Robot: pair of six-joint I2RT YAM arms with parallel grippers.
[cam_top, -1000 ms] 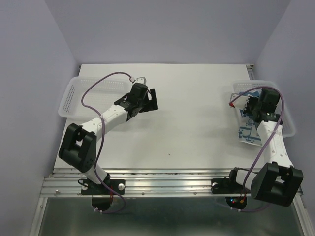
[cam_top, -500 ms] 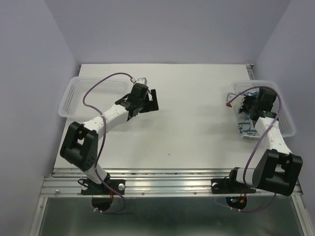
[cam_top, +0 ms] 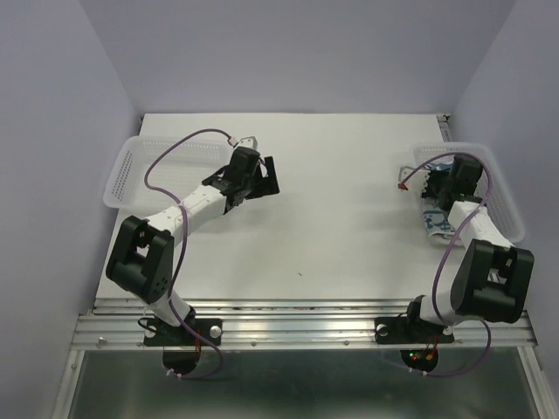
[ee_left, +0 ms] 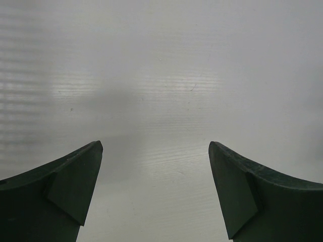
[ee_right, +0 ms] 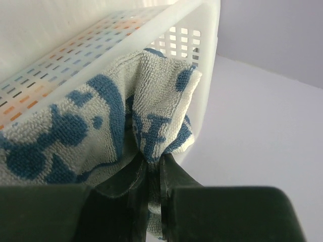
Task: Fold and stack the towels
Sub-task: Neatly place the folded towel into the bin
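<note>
Pinched in the right gripper [ee_right: 154, 174]: a fold of the white towel with blue pattern [ee_right: 86, 121], up against the outer wall of the right basket [ee_right: 171, 30].
Nearly closed on the cloth, with just the fold's thickness between the jaws. In the top view, trails from the pinch along the basket's table-side wall, long axis pointing back toward the arm bases. Well apart across the table [cam_top: 349, 192], near the left basket [cam_top: 131, 166]: the left gripper [ee_left: 155, 146], spread wide, holding nothing, over bare surface. Plainly nearer the towel: the right arm. Probably called for next: opening the right gripper, to let go of the fold.
</note>
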